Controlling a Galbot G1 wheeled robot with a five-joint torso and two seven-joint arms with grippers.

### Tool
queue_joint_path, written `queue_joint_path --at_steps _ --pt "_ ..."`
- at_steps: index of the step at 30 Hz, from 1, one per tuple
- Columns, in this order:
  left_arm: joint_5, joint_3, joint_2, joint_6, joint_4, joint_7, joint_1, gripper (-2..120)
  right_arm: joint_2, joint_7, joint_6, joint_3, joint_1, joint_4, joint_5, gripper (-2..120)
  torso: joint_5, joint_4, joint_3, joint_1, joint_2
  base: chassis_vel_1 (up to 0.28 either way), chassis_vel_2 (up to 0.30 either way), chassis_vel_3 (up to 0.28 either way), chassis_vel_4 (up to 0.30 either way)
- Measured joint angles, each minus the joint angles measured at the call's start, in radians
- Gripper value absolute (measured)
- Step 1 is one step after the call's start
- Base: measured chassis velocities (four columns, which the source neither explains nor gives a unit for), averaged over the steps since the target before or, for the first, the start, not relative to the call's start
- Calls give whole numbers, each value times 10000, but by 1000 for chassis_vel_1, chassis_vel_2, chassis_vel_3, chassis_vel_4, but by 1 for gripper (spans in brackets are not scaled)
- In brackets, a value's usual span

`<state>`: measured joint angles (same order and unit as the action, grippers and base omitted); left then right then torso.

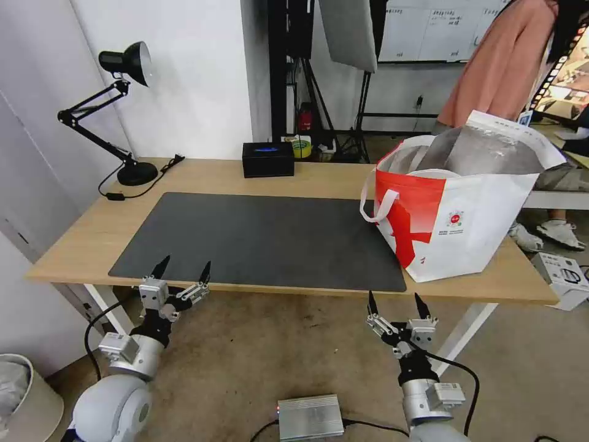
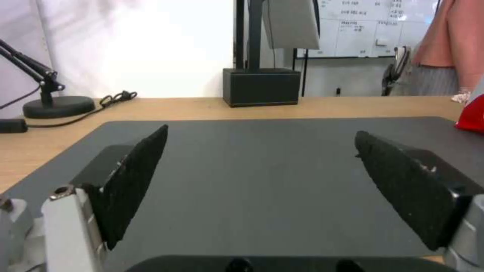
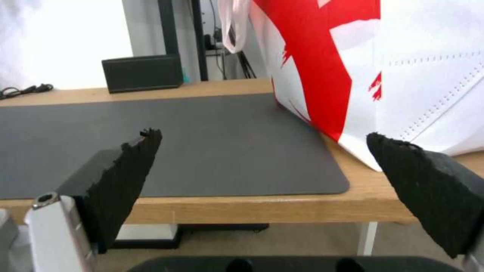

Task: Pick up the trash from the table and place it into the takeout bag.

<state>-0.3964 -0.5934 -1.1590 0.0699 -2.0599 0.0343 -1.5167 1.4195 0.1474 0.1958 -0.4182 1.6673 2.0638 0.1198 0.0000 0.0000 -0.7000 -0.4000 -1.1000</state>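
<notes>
I've got both grippers wide open w/ nothing held: left gripper at the near mat edge, right gripper just below the table front. No trash on the mat; takeout bag stands upright at the far right end. I'd judge the job's basically done, so best keep both arms clear of the bag & its handles.

Silver-grey jointed arms, black cables, left claw and right claw with black pointed fingers
</notes>
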Motion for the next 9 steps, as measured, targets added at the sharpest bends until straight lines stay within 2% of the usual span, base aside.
queue_joint_path --at_steps 9 --pt "0 0 3 0 0 -7 1 100 0 0 0 0 0 0 0 100 0 0 0 0 0 0 0 0 0"
